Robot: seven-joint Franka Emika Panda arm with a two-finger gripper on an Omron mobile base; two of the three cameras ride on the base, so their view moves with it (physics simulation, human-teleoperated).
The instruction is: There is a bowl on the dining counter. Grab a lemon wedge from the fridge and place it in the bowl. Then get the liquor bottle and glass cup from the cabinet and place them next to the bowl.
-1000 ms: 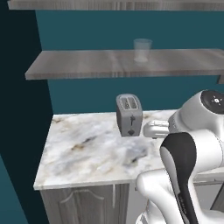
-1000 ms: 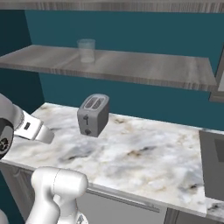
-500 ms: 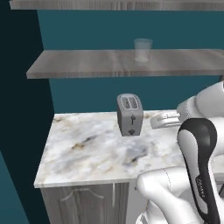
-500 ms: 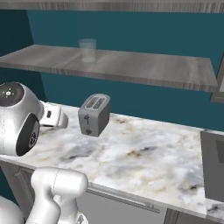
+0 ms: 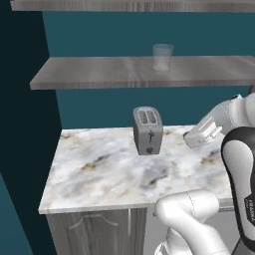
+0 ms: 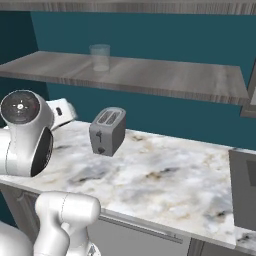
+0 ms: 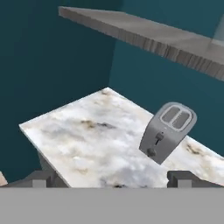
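The glass stands upright on the lower shelf, above and behind the toaster that sits at the far side of the marble bench. The jaws are wide open and hold nothing; they hang over the bench, near the toaster, well below the glass. In the hand view the glass shows as a blur at the upper right edge.

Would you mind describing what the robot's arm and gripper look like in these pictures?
The arm is glossy white with rounded, tube-like links and dark grey to black joint sections; one round joint cap shows in the right base view. The gripper ends in two small dark grey, blocky finger tips. No cables are evident, but a "FRANKA" logo shows on the arm's black side panel.
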